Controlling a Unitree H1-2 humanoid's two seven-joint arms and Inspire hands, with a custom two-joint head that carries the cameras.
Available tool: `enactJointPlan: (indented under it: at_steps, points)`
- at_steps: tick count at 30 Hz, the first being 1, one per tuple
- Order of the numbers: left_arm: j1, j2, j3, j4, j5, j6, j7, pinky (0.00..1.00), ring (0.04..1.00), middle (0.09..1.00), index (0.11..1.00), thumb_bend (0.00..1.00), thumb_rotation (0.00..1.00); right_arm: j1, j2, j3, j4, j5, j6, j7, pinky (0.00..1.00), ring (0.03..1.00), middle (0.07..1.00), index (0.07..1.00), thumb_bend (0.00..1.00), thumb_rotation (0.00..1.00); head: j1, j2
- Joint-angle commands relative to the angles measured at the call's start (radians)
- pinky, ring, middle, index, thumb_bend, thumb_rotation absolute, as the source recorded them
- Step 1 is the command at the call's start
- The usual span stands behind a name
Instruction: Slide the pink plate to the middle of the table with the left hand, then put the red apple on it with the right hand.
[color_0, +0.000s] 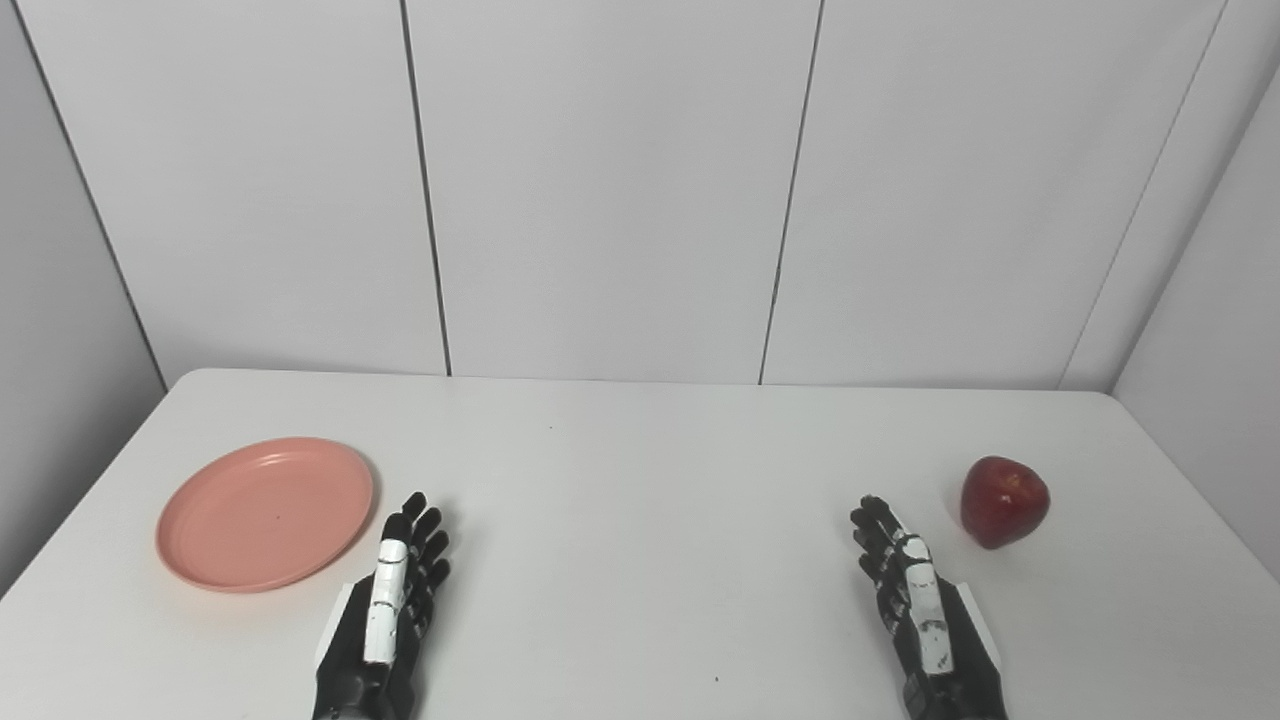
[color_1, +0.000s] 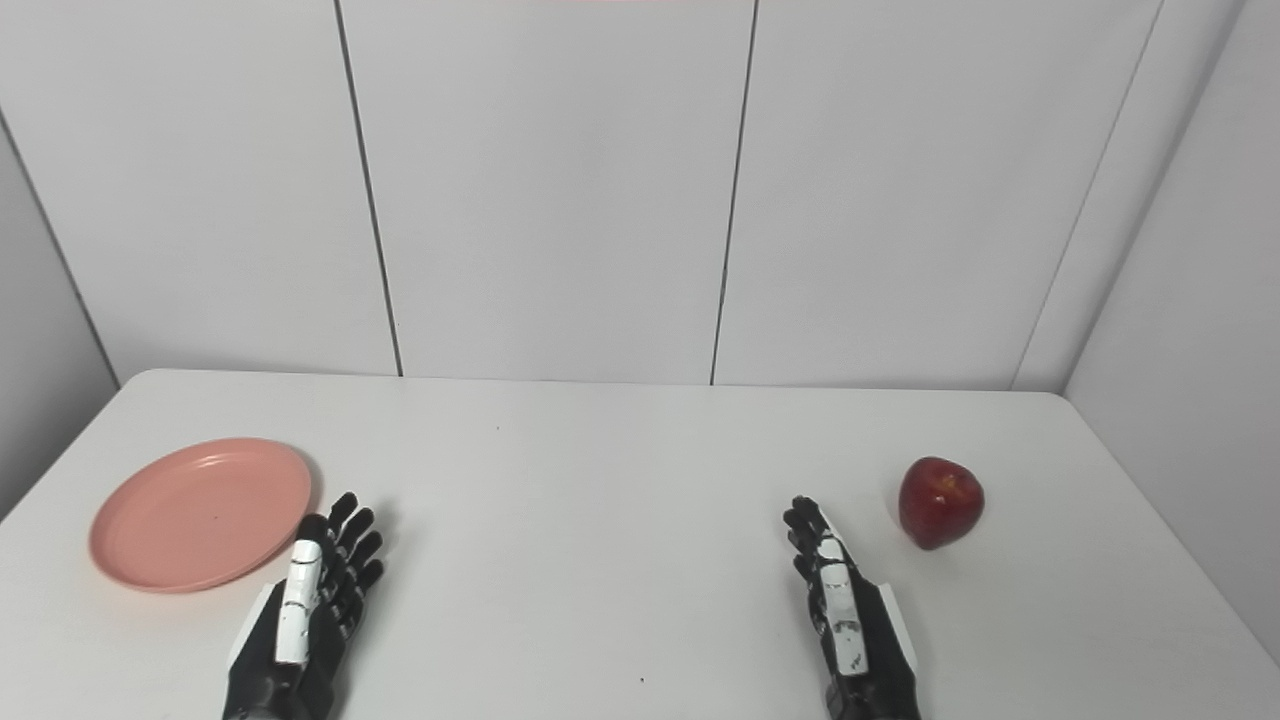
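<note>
left hand (color_0: 390, 610): nearest the camera, low over the counter (color_0: 640, 600) with fingers spread and nothing in it, just beside the plate's right rim and not touching it.
right hand (color_0: 920, 610): equally near, fingers apart and empty, a little short of the apple and to its left.
pink plate (color_0: 265, 512): a bit farther back at the counter's left side, flat, well away from the middle.
red apple (color_0: 1004, 501): at the same depth on the far right, tilted on its side, near the right edge.
plate risk: the rim is shallow, so fingers pressing its edge could tip it or slip over it; a push from the wrong side would send it toward the left edge.
apple risk: round and leaning, it may roll off the right edge if nudged before the fingers close.
order risk: lifting the apple before the plate sits in the middle leaves no target.
</note>
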Motion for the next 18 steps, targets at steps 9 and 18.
enactJointPlan:
  at_steps: [9, 18]
  points:
    - [0.01, 0.008, -0.004, -0.044, 0.021, 0.001, 0.003, 1.0, 0.981, 0.983, 0.973, 0.76, 1.0, -0.008, -0.012, 0.01, -0.022, 0.015, -0.006, 0.02, 1.0, 0.966, 0.928, 0.915, 0.91, 1.0, 0.002, 0.016]
    - [0.005, 0.011, 0.008, -0.032, 0.016, 0.004, 0.002, 1.0, 0.97, 0.971, 0.96, 0.75, 1.0, -0.014, -0.002, 0.011, -0.015, 0.002, -0.004, 0.002, 1.0, 0.957, 0.92, 0.91, 0.9, 1.0, -0.005, 0.012]
